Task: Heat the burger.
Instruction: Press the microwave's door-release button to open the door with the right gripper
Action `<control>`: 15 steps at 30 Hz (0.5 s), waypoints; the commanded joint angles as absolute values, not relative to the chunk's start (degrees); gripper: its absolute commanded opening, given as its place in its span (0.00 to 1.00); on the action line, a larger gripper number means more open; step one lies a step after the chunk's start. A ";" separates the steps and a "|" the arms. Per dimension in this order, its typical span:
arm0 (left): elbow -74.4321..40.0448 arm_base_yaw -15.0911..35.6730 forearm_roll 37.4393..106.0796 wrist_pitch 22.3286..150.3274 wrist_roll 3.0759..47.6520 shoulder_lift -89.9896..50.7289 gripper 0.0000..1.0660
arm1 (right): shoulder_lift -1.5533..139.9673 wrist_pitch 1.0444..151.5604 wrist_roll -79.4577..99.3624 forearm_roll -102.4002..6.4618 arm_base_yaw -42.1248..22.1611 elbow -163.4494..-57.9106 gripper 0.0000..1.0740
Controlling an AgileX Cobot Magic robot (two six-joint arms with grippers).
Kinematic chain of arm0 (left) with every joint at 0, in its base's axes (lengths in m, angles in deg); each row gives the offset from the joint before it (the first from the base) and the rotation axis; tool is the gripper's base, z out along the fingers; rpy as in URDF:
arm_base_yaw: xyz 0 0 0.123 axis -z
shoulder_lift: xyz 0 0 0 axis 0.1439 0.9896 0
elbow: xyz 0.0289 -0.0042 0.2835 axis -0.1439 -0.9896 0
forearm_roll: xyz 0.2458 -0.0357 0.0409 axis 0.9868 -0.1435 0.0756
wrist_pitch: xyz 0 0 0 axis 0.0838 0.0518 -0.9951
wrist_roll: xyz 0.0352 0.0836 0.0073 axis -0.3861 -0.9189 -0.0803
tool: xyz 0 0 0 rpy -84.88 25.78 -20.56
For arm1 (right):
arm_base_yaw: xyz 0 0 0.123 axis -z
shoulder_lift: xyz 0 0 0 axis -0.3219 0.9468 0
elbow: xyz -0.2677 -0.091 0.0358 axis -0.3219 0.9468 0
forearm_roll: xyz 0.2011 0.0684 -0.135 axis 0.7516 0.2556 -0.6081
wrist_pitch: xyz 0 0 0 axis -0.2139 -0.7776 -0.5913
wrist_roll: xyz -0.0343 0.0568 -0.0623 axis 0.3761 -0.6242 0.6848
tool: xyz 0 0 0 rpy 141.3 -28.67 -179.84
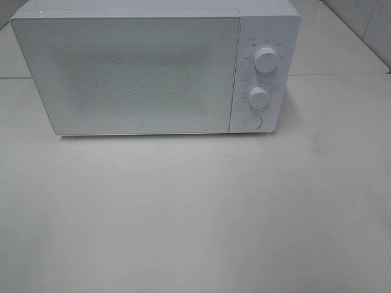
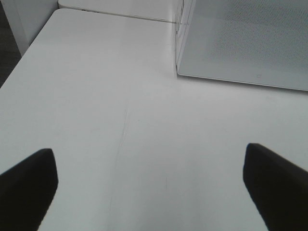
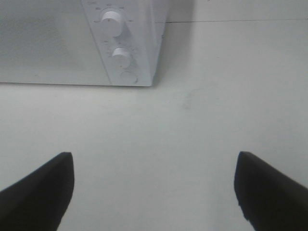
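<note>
- Two wrist views and one high view of a white tabletop (image 1: 195, 213), with a white microwave oven (image 1: 140, 67) at its far side.
- Microwave door (image 1: 125, 70) shut, its wide window pale and speckled, nothing made out through it.
- Control panel to the right of the door: upper round knob (image 1: 265, 59), lower round knob (image 1: 259, 97) directly beneath it, round push button (image 1: 253, 121) at the bottom.
- Left gripper (image 2: 151, 187) shown only by its own wrist camera: black fingers (image 2: 29, 187) spread wide apart, holding nothing, bare tabletop between them. Door-side corner of the microwave ahead and off to one side.
- Faint thin scratch (image 2: 122, 130) on the tabletop ahead of the left gripper.
- Right gripper (image 3: 154, 192) shown only by its own wrist camera: black fingers (image 3: 269, 192) also spread wide apart, holding nothing. Pointed toward the knob end of the microwave across open tabletop.
- Both grippers well apart from the microwave, touching nothing.
- Burger: place impossible to tell from these views.
</note>
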State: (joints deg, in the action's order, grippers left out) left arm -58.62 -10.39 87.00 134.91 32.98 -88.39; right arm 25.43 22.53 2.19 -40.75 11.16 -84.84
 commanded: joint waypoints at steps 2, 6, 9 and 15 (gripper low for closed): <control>-58.79 -10.74 86.37 134.51 33.21 -89.76 0.94 | 19.25 18.75 2.02 -44.13 14.31 -84.90 0.75; -58.79 -10.74 86.37 134.51 33.21 -89.76 0.94 | 14.15 17.43 0.36 -44.88 14.77 -84.90 0.74; -58.79 -10.74 86.37 134.51 33.21 -89.76 0.94 | 10.48 15.77 0.30 -46.25 14.77 -84.61 0.73; -58.79 -10.74 86.37 134.51 33.21 -89.76 0.94 | 2.46 13.94 0.30 -48.83 14.77 -78.54 0.72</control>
